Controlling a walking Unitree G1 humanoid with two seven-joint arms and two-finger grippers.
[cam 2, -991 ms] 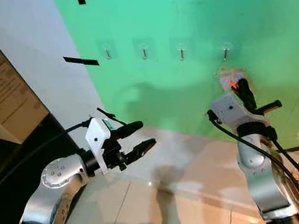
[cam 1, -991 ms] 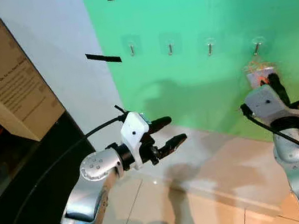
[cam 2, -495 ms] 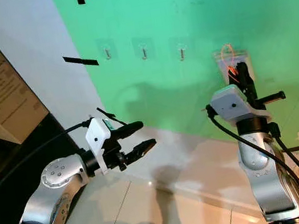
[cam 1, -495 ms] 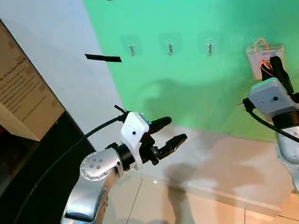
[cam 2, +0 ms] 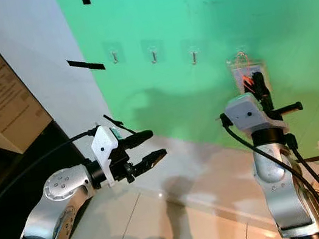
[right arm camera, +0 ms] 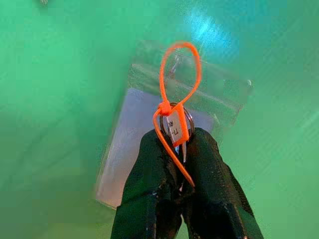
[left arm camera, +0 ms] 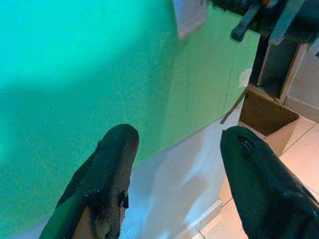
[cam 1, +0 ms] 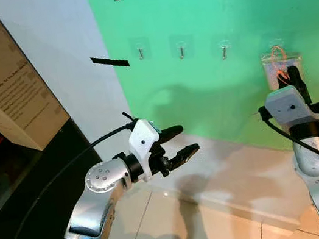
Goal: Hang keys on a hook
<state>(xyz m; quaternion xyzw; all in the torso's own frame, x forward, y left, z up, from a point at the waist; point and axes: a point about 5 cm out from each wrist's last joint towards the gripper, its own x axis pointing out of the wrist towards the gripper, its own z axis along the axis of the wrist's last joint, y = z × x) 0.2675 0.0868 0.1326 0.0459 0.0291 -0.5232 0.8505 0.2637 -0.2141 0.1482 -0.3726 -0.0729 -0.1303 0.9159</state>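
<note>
orange loop of the keys is up at the rightmost hook on the green wall, pinched tight by the right gripper. hanging step; looks like the loop needs seating over the hook, then release. left gripper spread, holding nothing, well apart.

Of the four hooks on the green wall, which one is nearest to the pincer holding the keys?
The rightmost hook. The right pincer holds the keys just below it, their orange loop in front of it. The other three hooks hang bare, further left.

The right claw hides the keys below their ring; the hook is blurred
</note>
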